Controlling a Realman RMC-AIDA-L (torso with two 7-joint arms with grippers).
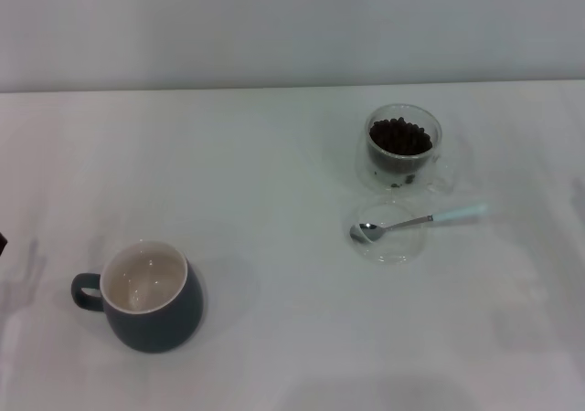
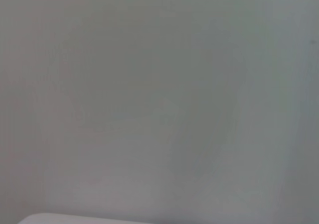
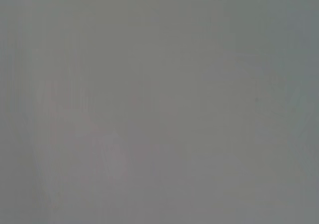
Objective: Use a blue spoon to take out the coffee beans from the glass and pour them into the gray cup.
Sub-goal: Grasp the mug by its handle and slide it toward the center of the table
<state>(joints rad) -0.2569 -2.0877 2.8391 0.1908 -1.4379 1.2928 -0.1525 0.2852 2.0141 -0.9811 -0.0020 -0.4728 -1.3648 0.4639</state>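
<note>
In the head view the gray cup (image 1: 146, 297) stands at the near left of the white table, its cream inside bare and its handle pointing left. The glass (image 1: 403, 146) stands at the far right, filled with dark coffee beans (image 1: 400, 137). Just in front of it the blue spoon (image 1: 416, 221) lies with its metal bowl resting in a shallow clear glass dish (image 1: 388, 233) and its pale blue handle pointing right. Neither gripper shows in any view; both wrist views show a plain grey surface, the left one also a white edge at the bottom.
The white table (image 1: 274, 183) runs back to a pale wall. A small dark sliver (image 1: 2, 242) sits at the left edge of the head view.
</note>
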